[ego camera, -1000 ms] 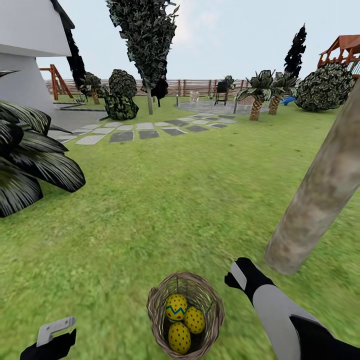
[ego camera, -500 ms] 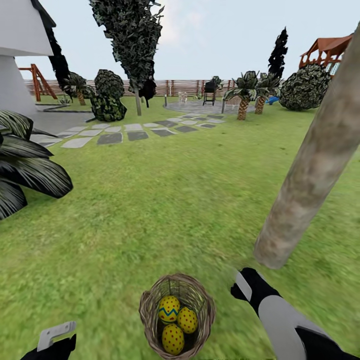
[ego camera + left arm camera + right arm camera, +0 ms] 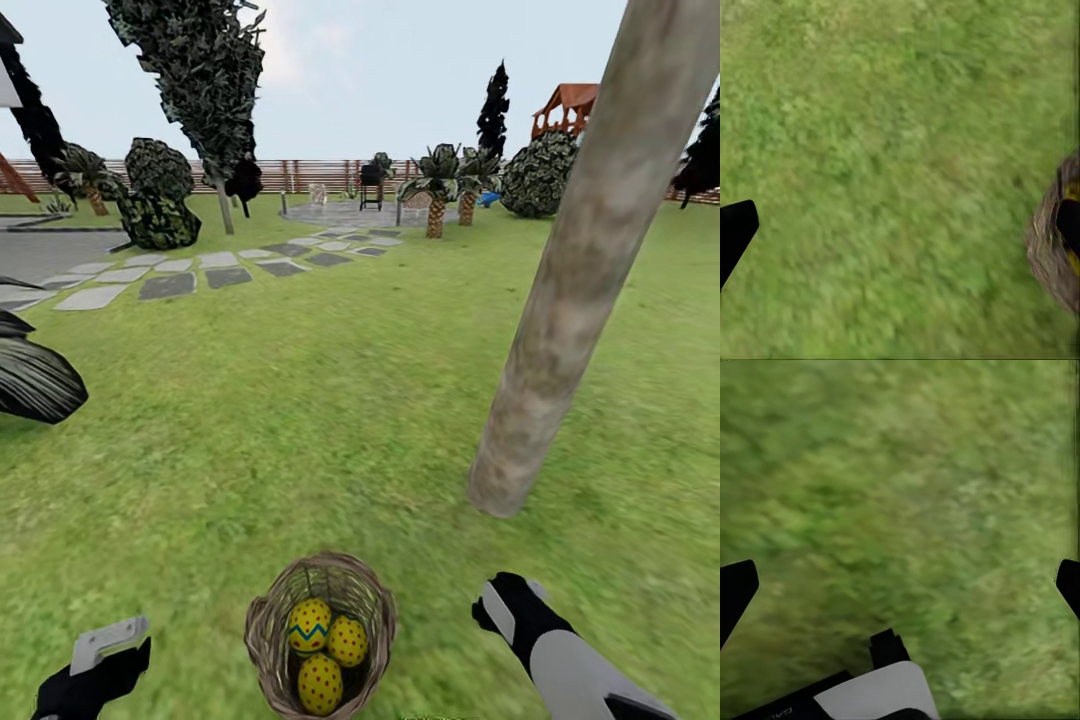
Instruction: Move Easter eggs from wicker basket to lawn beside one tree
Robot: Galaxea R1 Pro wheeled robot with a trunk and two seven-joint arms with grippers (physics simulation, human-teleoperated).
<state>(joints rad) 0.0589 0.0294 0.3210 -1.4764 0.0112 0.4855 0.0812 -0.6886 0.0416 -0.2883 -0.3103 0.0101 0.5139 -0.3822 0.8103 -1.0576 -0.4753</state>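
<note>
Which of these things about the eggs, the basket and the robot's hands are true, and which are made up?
1. All three Easter eggs lie in the wicker basket. True.
2. The right hand holds an egg. False: it is open and empty over the lawn.
3. The tree trunk leans. True.
4. The basket stands on the grey stepping stones. False: it sits on grass, the stones far behind.
5. The left hand is inside the basket. False: it is beside it, apart.
</note>
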